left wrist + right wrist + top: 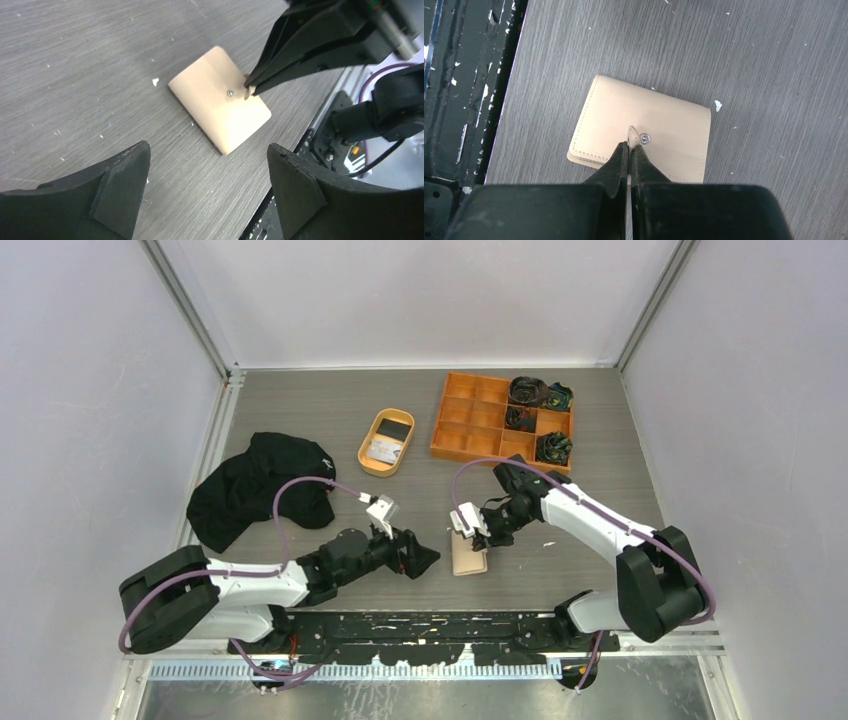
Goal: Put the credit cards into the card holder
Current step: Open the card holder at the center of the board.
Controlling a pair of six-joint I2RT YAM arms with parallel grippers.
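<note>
Wallet time: the card holder (468,556) lies folded at the table's (300,420) six o'clock edge. The right gripper (630,136) pinches its snap tab (632,131), likely to peel it open. The left gripper (207,150), jaws wide, hovers empty at its nine o'clock.

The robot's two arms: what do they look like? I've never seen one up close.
The left arm and right arm match: white shells on the long links, chunky black joints. A purple cable loops loosely along each. The left tool has two broad black wedge-shaped fingers; the right tool shows black fingers tapering to slim tips.
</note>
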